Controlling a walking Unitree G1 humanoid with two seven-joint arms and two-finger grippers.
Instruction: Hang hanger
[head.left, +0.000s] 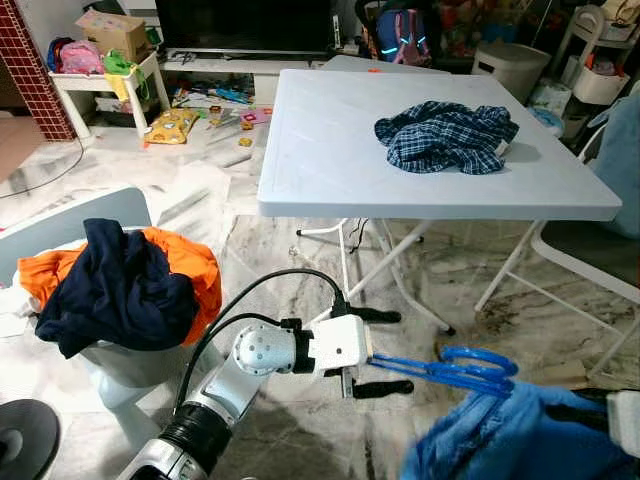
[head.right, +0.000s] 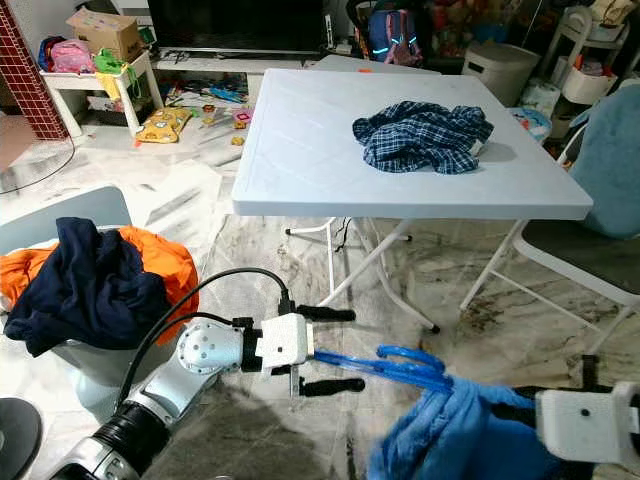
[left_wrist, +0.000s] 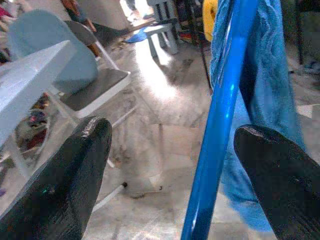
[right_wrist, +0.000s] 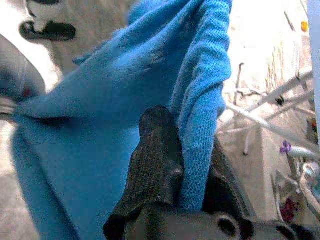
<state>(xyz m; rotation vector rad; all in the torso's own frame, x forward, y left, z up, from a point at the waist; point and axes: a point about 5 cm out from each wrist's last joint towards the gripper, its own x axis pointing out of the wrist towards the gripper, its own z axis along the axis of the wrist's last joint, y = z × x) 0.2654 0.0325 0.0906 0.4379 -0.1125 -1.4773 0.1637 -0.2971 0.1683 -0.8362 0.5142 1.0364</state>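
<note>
Blue plastic hanger (head.left: 440, 369) held low over the marble floor (head.right: 400, 300), in front of the folding table (head.left: 330, 160). Left gripper (head.left: 385, 352) with jaws spread wide; hanger bar passing between the fingers (left_wrist: 65, 185), nearer one finger, contact not discernible. Right gripper (right_wrist: 172, 165) clamped shut on a fold of blue knit garment (head.right: 470, 435) draped at the hanger's far end. Plaid shirt (head.left: 447, 135) crumpled on the tabletop. Navy garment (head.left: 115, 290) over orange cloth (head.left: 190, 265) on the chair at left
</note>
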